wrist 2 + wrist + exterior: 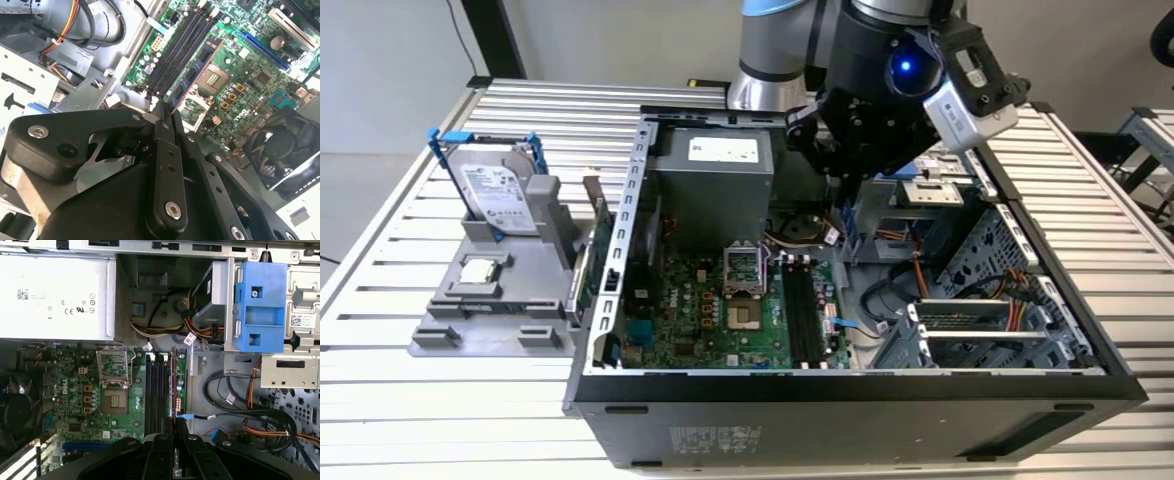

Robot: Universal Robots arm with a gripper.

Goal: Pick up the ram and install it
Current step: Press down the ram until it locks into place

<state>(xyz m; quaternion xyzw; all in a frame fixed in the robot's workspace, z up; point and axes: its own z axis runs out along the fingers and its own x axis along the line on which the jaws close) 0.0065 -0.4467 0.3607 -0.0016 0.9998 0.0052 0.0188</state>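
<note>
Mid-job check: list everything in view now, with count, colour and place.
table: one, silver slats, under everything
computer case: one, black, open, on the table
motherboard: one, green, inside the case
memory slots: several, black, on the motherboard
holder: one, grey, exterior view's left of the case
hard drive: one, silver in blue frame, upright in the holder
processor chip: one, silver, on the holder
expansion card: one, green, upright in the holder
ram: one, dark, in the gripper above the memory slots
gripper: one, black, shut on the ram

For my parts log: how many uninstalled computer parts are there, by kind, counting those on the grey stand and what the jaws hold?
Hard drive in blue frame: 1
Processor chip: 1
Ram stick: 1
Expansion card: 1
Total: 4
</note>
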